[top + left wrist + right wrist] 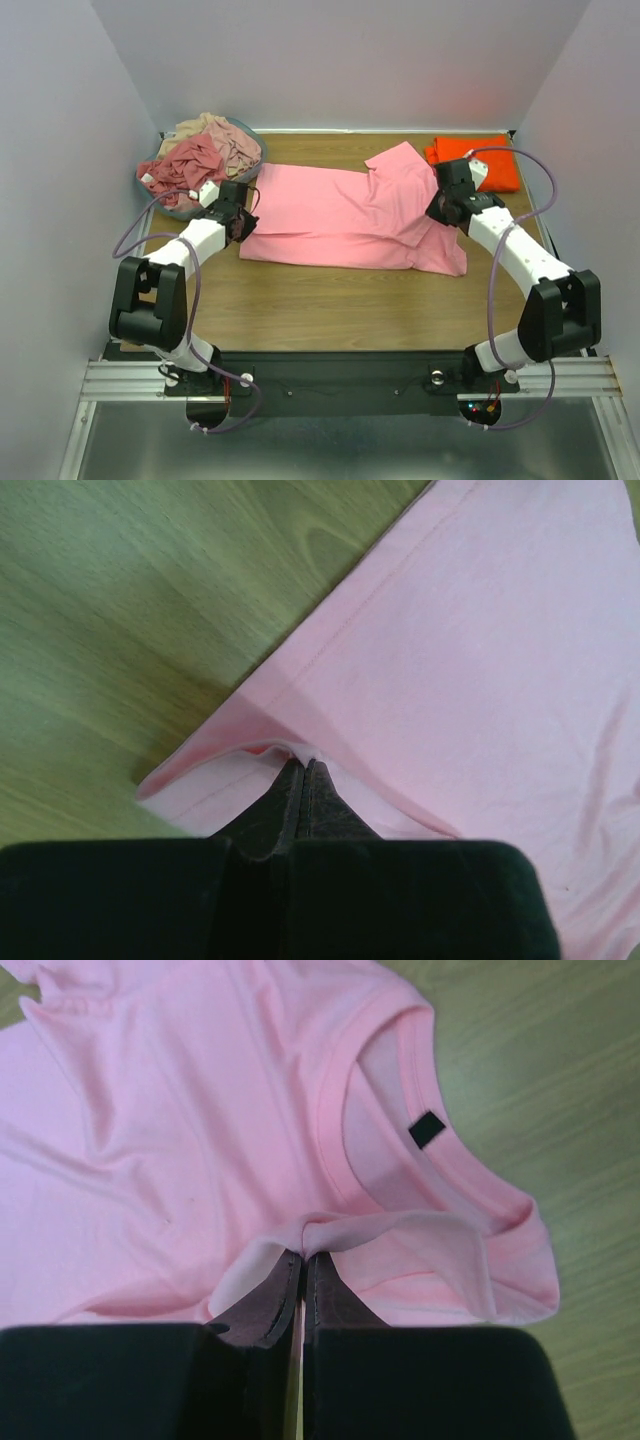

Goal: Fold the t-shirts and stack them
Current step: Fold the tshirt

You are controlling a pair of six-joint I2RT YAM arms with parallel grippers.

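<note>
A light pink t-shirt (340, 215) lies spread across the middle of the wooden table, partly folded. My left gripper (240, 212) is shut on its left hem edge; the left wrist view shows the fingertips (303, 765) pinching the pink cloth (480, 650). My right gripper (443, 208) is shut on the shirt's right side near the collar; the right wrist view shows the tips (303, 1253) pinching a fold of pink cloth (200, 1110) below the neck opening (400, 1120). A folded bright orange t-shirt (480, 160) lies at the back right.
A grey-blue oval basket (160, 195) at the back left holds crumpled dusty rose (180, 165) and beige (215, 135) shirts. Grey walls close in the table on three sides. Bare wood (340, 300) lies in front of the pink shirt.
</note>
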